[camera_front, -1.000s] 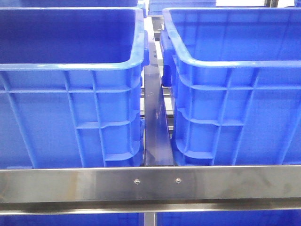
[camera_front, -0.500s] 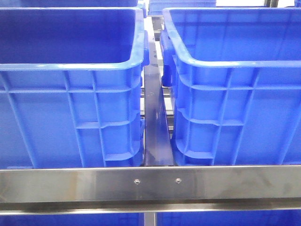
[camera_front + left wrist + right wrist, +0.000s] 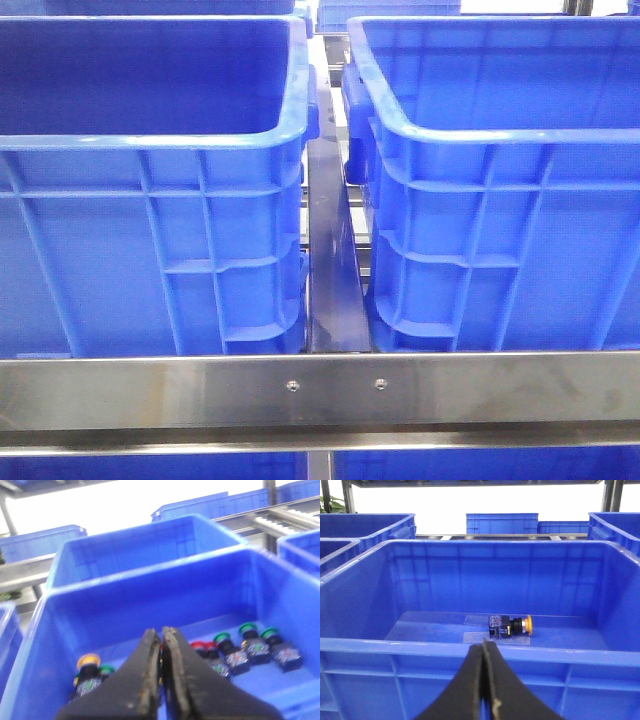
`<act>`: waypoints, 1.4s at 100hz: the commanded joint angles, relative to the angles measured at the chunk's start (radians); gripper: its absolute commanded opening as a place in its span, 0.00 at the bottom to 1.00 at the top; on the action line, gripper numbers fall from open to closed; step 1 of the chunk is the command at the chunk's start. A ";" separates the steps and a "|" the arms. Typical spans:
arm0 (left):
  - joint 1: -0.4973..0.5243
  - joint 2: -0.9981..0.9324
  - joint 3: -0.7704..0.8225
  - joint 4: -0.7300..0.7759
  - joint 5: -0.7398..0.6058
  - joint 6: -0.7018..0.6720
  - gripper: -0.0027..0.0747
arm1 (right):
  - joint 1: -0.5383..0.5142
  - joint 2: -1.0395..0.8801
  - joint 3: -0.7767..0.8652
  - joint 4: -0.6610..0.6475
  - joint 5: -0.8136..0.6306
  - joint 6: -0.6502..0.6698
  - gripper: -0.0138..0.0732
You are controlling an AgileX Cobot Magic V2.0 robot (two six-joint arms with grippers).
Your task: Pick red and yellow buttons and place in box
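Observation:
In the left wrist view my left gripper (image 3: 161,632) hangs shut over a blue crate (image 3: 150,595) that holds the buttons. A yellow-capped button (image 3: 88,661) lies to one side of the fingers and two red-capped buttons (image 3: 204,647) lie to the other. A sliver of red shows through the slit between the jaws. In the right wrist view my right gripper (image 3: 484,647) is shut and empty, just outside the near wall of a blue box (image 3: 485,652). One yellow-capped button (image 3: 512,625) lies on its side on that box's floor.
Several green-capped buttons (image 3: 247,630) lie in the left crate beyond the red ones. The front view shows two tall blue crates (image 3: 150,140) (image 3: 480,135) behind a steel rail (image 3: 320,390), with a narrow gap between them. More crates stand behind.

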 commanded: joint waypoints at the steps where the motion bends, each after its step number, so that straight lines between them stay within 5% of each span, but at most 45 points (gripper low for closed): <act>1: 0.048 -0.033 0.032 -0.026 -0.104 0.005 0.01 | -0.004 -0.021 -0.001 -0.004 -0.086 0.000 0.08; 34: 0.231 -0.212 0.280 -0.106 -0.237 0.005 0.01 | -0.004 -0.021 -0.001 -0.004 -0.086 0.000 0.08; 63: 0.258 -0.253 0.433 -0.113 -0.390 0.005 0.01 | -0.004 -0.021 -0.001 -0.004 -0.086 0.000 0.08; 140: 0.258 -0.253 0.432 -0.115 -0.381 0.005 0.01 | -0.004 -0.021 -0.001 -0.004 -0.086 0.000 0.08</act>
